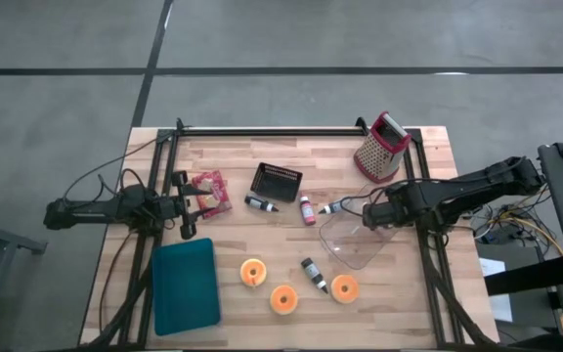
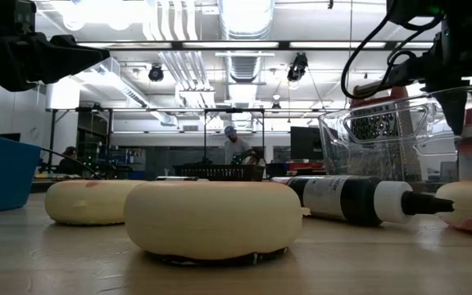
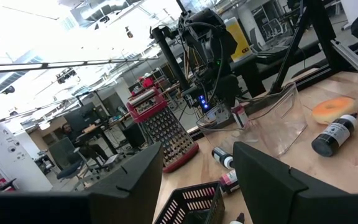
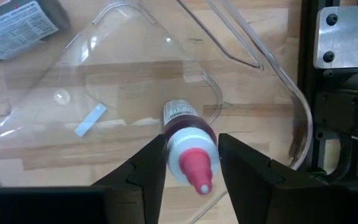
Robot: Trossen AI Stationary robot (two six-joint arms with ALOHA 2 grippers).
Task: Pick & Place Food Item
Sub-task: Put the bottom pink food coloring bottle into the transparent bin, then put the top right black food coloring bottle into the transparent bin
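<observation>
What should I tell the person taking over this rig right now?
Right gripper: over the clear plastic container at the table's right, fingers on either side of a small red-capped bottle; whether they grip it I cannot tell.
Left gripper: open, empty, waiting at the table's left by the red snack packet.
Elsewhere: three orange donuts, blue tray, black basket, grater, other bottles between them.
Done: bottle brought to the container.
Left: release it inside, retract.
</observation>
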